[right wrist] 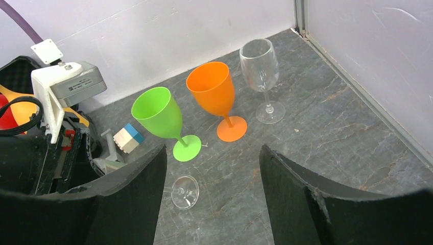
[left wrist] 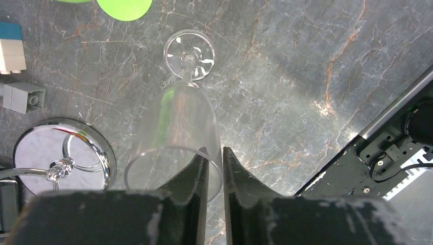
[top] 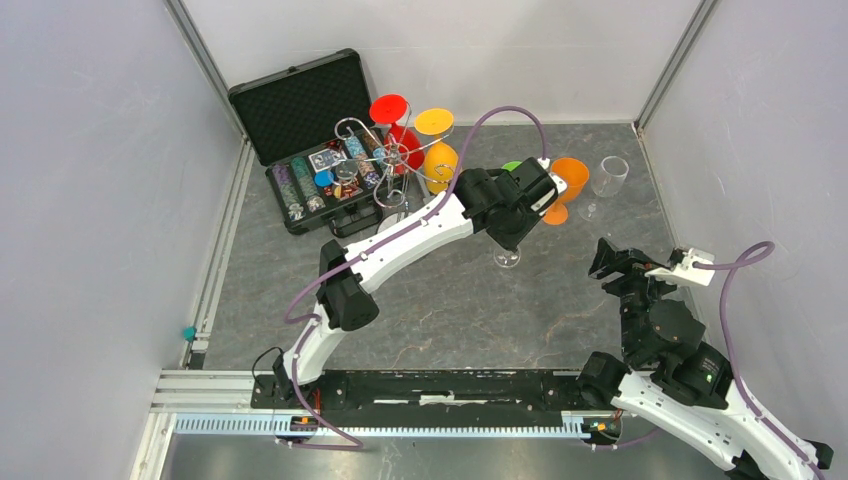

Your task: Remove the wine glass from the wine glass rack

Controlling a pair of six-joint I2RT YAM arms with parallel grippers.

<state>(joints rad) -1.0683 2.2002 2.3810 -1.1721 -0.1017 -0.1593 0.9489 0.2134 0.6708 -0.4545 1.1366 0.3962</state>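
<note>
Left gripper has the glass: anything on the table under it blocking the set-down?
Nothing visible. The wine glass foot sits over bare table; the green glass foot and rack base lie apart, beside it.

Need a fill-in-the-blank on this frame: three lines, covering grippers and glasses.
The left gripper pinches the glass by its ___.
The right gripper is ___ and empty.
The orange glass stands between the green glass and a ___ one.
Missing: rim; open; clear.

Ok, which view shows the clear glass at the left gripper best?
Left wrist: whole clear glass, rim pinched by the left gripper. Top external shows only its foot under the arm; right wrist, foot and stem.
</note>
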